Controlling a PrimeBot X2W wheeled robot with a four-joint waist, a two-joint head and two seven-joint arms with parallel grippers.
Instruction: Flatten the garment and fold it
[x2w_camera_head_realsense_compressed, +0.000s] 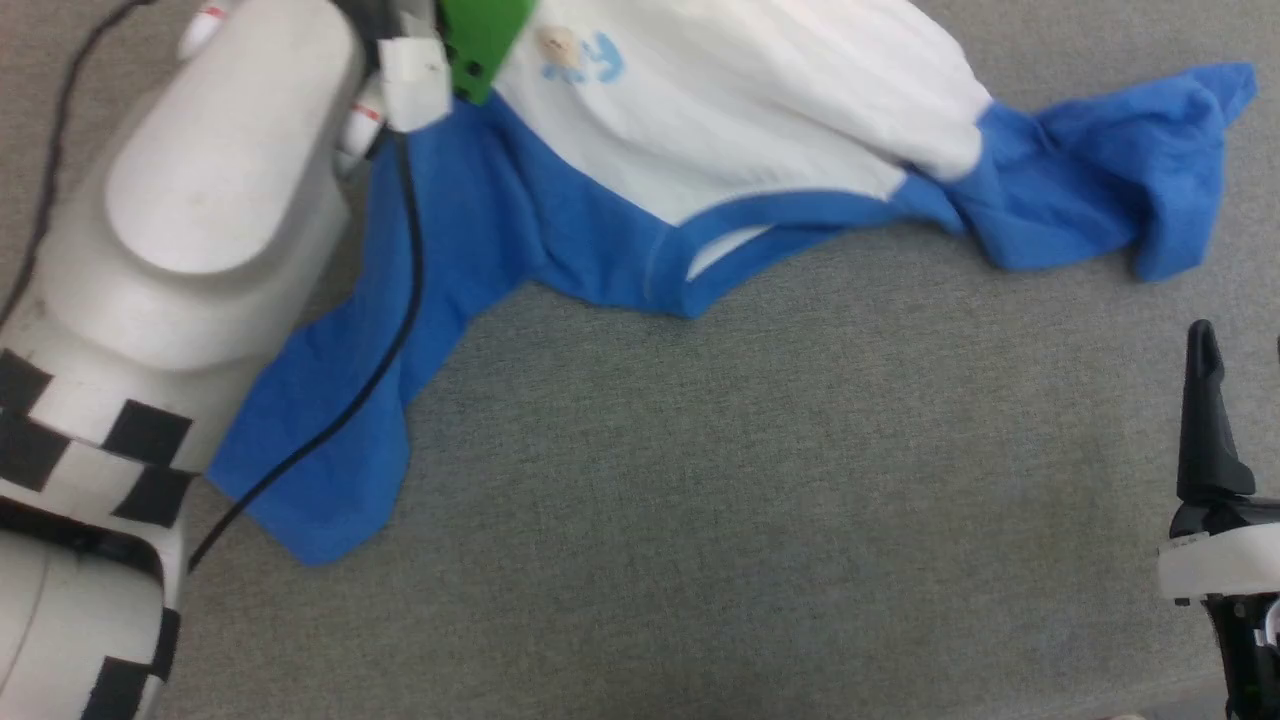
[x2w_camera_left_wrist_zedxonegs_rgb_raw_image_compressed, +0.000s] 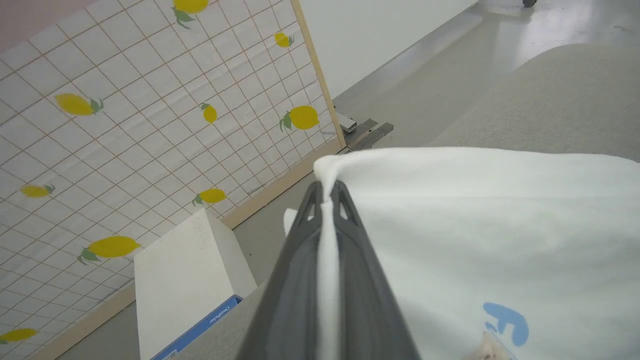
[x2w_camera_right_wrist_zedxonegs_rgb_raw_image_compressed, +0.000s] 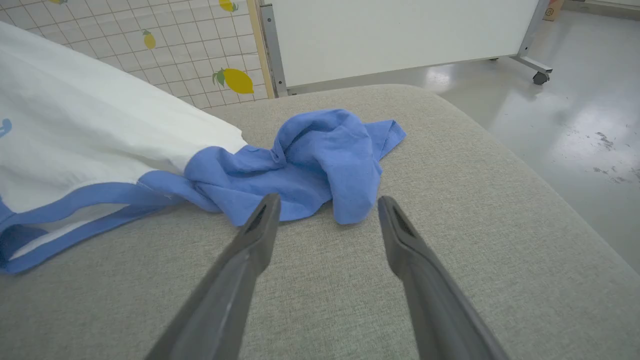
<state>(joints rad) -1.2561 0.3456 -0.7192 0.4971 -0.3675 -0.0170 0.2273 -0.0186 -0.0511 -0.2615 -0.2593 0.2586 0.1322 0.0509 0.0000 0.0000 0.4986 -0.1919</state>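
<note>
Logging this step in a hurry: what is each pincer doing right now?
Left pincer: closed, gripping a white edge of the garment.
Right pincer: open, holding nothing, fingers pointing at the bunched blue sleeve.

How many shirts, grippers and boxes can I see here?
shirt: 1
grippers: 2 (left gripper shut on the shirt, right gripper open)
box: 1
total: 4
</note>
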